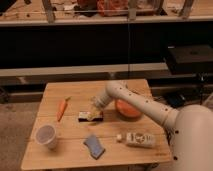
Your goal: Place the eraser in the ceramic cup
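The eraser [85, 117] is a small flat black and white block lying in the middle of the wooden table [75, 155]. My gripper [93, 113] is down at the eraser's right end, reaching in from the right on the white arm. The ceramic cup [46, 136] is whitish with a wide round rim and stands upright near the table's front left, well left of the gripper.
A carrot [62, 108] lies left of the eraser. A blue wavy pad [94, 146] lies in front of it. An orange bowl [128, 108] sits right of the gripper, partly behind the arm. A white bottle [137, 138] lies at the front right.
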`<state>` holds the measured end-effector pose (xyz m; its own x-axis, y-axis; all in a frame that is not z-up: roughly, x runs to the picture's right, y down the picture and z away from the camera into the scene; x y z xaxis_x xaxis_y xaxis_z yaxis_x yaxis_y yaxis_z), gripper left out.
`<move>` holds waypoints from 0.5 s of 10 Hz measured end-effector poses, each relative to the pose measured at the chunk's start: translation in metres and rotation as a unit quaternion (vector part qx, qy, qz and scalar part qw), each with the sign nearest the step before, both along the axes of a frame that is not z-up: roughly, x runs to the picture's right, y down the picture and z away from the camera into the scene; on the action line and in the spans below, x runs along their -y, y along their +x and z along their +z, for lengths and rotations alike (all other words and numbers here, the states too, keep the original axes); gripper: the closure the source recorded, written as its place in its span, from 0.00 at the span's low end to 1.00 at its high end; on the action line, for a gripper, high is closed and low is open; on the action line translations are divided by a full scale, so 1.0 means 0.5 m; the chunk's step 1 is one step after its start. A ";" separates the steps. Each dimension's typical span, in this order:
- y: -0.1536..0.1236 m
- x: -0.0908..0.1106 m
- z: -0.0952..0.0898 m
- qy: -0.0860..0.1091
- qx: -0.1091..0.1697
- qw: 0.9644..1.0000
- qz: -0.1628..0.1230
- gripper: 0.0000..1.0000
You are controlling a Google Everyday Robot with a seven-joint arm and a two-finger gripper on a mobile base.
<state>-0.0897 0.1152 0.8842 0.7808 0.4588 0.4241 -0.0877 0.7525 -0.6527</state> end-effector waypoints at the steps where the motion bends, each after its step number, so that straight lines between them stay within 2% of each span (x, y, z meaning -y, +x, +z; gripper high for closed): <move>1: -0.002 0.000 0.001 -0.002 0.001 1.000 0.001 0.20; 5: -0.004 0.001 0.004 -0.006 0.001 1.000 0.001 0.20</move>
